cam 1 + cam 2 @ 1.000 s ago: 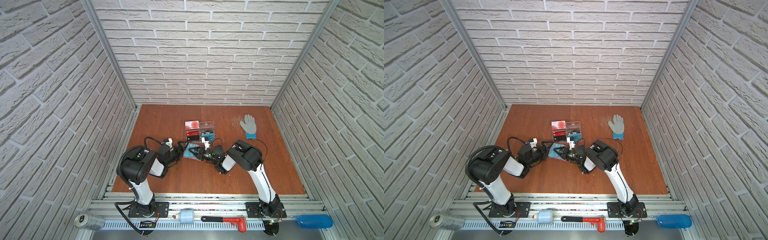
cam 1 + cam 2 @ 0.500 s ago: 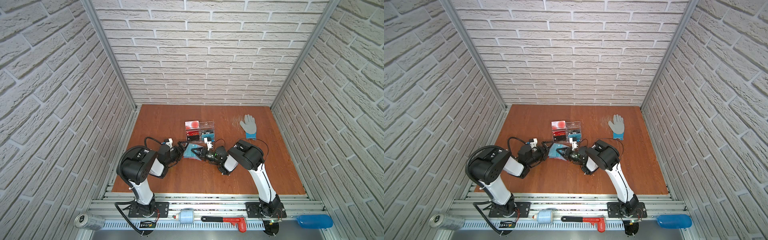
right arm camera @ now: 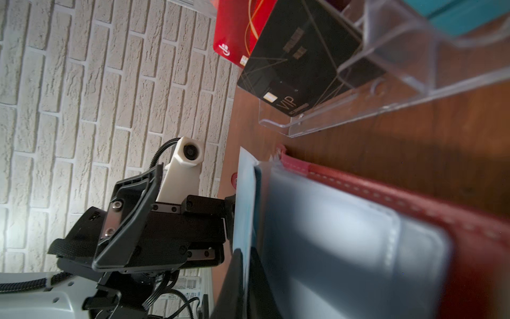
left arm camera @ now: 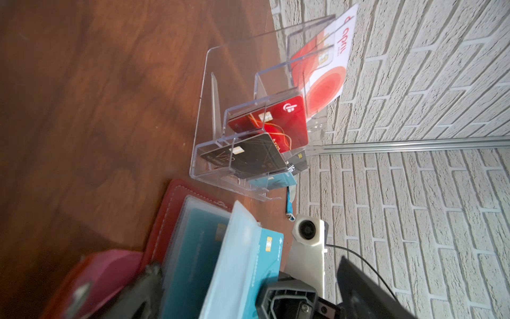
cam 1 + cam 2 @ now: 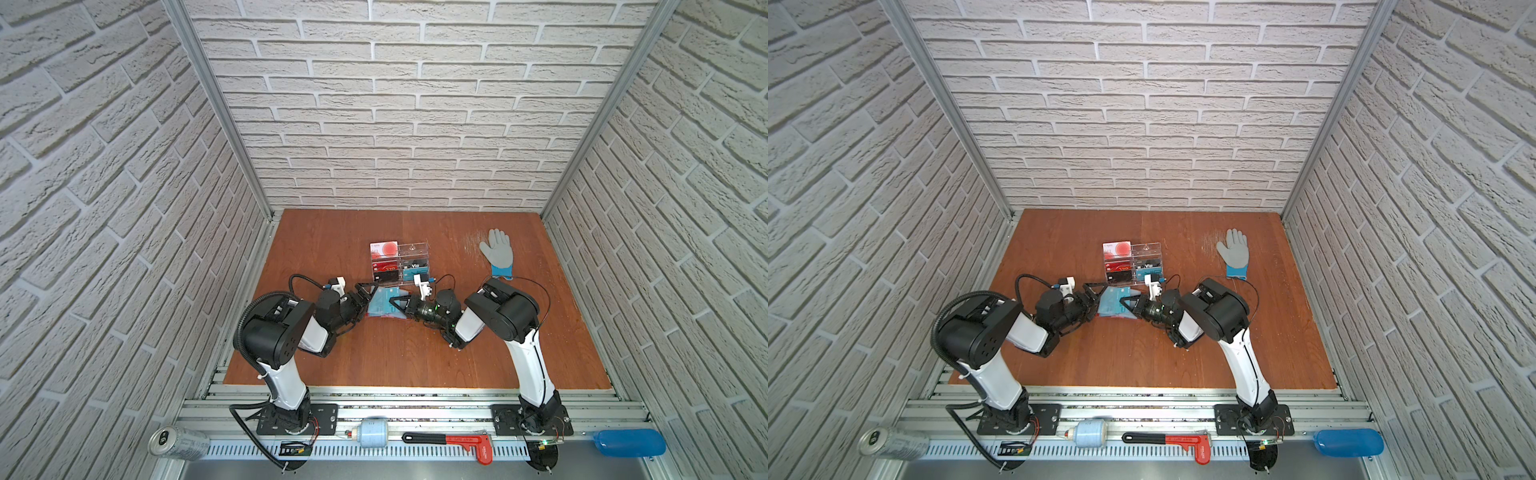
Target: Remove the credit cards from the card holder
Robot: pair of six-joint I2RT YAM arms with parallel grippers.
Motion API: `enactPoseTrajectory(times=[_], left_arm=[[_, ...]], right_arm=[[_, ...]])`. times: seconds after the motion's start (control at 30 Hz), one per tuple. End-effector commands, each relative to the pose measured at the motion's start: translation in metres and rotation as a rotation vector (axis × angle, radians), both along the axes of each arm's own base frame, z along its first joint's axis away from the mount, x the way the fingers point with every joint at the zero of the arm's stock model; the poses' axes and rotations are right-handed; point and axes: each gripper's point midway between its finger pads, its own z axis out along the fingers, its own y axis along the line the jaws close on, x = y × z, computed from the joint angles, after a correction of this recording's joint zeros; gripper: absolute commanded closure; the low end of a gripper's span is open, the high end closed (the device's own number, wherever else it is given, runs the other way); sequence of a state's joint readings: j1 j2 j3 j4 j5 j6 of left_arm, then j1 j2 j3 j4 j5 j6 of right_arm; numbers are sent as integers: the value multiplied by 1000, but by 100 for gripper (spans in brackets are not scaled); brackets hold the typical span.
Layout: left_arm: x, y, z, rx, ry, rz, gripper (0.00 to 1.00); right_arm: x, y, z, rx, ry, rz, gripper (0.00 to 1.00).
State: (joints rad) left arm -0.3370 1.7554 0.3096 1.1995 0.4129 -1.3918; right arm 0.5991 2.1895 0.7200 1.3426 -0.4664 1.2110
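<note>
The left tool [image 5: 368, 298] has its jaws spread wide at the left end of the card holder [image 4: 162, 229] and grips nothing. The holder lies open and flat on the surface [image 5: 415, 365], inside facing up, between the 2 tools and just near of the clear acrylic stand [image 5: 411, 259]. Its long axis runs left to right, with 1 short end toward each tool.

Of the credit cards [image 5: 380, 302], 1 pale blue card [image 4: 242, 262] is raised at a slant off the holder's inside. A teal card [image 4: 198, 245] sits flat in a clear pocket. The right tool [image 5: 392, 302] is pinched narrow on the raised card's right end, so that card appears to point left, toward the open tool. I cannot tell whether the pinch also catches a pocket leaf.

Risks:
- Nothing pins the holder, so a pull could drag it along with the card.
- The thin-edge pinch could slip.
- A far-going sweep could knock the stand.
- A caught pocket leaf would keep the card from coming free.
</note>
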Motion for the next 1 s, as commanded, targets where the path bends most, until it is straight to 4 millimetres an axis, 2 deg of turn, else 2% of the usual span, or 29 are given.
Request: enactPoseTrajectory(times=[0.0, 0.13, 0.3, 0.47, 0.6, 0.7, 0.8, 0.97], left_arm=[[-29, 2, -45, 66, 185, -38, 2], [-31, 4, -43, 108, 184, -48, 2], [-32, 8, -37, 155, 167, -48, 2], [-29, 12, -21, 210, 132, -49, 2], [-25, 14, 0, 277, 80, -47, 2], [-23, 15, 17, 326, 39, -50, 2], [-22, 14, 31, 360, 6, -63, 2], [-20, 10, 48, 406, -41, -73, 2]], right_arm=[[-29, -36, -79, -307, 185, 8, 93], [-38, -53, -70, -476, 162, 43, 94], [-46, -76, -41, -720, 97, 119, 94], [-48, -99, 6, -930, -16, 214, 94], [-41, -120, 49, -1140, -98, 293, 94], [-37, -122, 84, -1205, -206, 372, 94], [-27, -125, 107, -1272, -294, 432, 94], [-12, -111, 119, -1295, -478, 606, 94]])
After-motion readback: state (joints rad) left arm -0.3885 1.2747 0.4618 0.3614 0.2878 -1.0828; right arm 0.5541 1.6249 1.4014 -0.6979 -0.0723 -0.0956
